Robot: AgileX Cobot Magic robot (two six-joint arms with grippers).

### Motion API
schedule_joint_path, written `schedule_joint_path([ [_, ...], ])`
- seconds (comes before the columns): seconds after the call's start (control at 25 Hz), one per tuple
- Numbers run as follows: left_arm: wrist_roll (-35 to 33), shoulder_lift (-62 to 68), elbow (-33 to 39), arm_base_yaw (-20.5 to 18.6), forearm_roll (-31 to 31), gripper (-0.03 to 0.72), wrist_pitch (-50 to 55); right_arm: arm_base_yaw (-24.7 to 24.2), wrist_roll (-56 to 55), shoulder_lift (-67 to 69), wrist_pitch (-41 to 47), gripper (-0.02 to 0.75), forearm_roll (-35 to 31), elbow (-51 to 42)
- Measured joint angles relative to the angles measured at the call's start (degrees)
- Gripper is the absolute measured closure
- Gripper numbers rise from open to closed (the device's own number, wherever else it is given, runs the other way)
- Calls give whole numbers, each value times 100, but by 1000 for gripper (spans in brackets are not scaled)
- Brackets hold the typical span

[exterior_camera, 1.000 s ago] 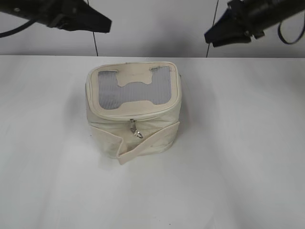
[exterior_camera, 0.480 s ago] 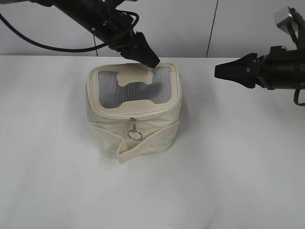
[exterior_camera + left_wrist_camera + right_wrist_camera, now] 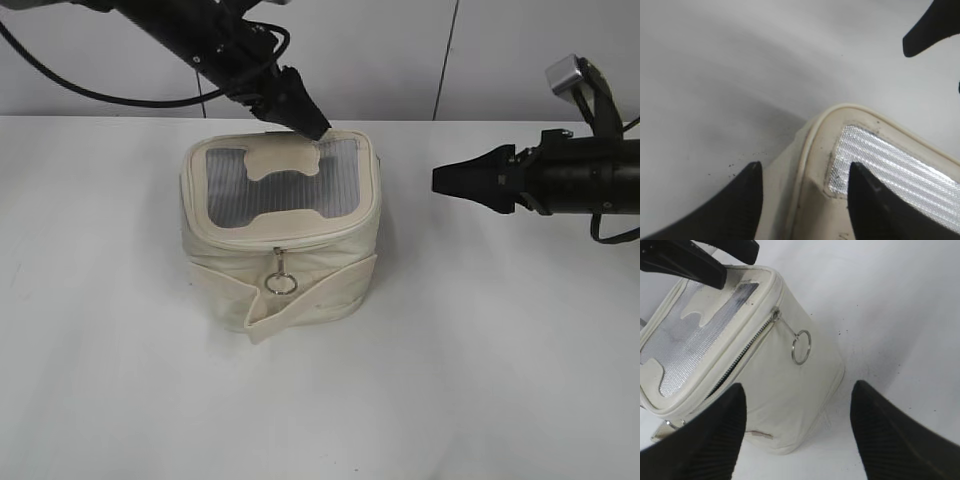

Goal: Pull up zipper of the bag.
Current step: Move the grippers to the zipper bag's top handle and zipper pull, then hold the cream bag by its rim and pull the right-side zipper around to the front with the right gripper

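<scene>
The cream bag (image 3: 228, 268) stands on the white table, mesh top up. Its zipper (image 3: 279, 256) runs along the top rim, with the silver slider at the front middle and the ring pull (image 3: 282, 284) hanging below. My left gripper (image 3: 316, 131) is open at the bag's back right top corner; in the left wrist view its jaws (image 3: 805, 170) straddle that corner of the bag (image 3: 815, 145). My right gripper (image 3: 440, 181) is open and empty, level with the bag, apart to its right. The right wrist view shows its jaws (image 3: 799, 390), the bag (image 3: 790, 395), zipper (image 3: 742, 351) and ring (image 3: 801, 346).
The white table (image 3: 500, 350) spreads around the bag. A wide cream strap (image 3: 310, 305) sticks out at the bag's lower front. A pale wall with dark vertical seams stands behind the table. The right gripper's tip shows in the left wrist view (image 3: 927, 32).
Both arms came down from the top of the view. The left gripper reached the bag's back top corner and stays there. The right gripper came down level with the bag. The ring now hangs straight.
</scene>
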State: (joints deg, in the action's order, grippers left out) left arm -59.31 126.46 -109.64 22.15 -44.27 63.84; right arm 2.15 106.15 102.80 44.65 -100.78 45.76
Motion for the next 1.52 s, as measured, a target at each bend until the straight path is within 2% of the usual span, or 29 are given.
schedule_joint_path([
  [0.4,0,75,-239,-32,100,270,67,4,77,24,1,222,-11,0],
  [0.72,1,216,-246,-32,183,321,338,4,269,24,1,220,-119,0],
  [0.8,6,216,-246,-32,243,379,338,4,354,24,1,220,-148,0],
  [0.92,18,216,-253,-27,377,591,339,33,683,52,6,221,-270,0],
  [1.0,23,216,-253,-27,410,644,345,123,1061,137,6,227,-340,0],
  [1.16,23,216,-253,-27,409,644,344,496,1931,429,-81,243,-361,58],
  [1.28,23,216,-253,-27,409,644,344,765,2086,699,-514,257,-361,265],
  [1.52,23,227,-260,-16,411,644,344,870,2129,1112,-671,288,-361,766],
])
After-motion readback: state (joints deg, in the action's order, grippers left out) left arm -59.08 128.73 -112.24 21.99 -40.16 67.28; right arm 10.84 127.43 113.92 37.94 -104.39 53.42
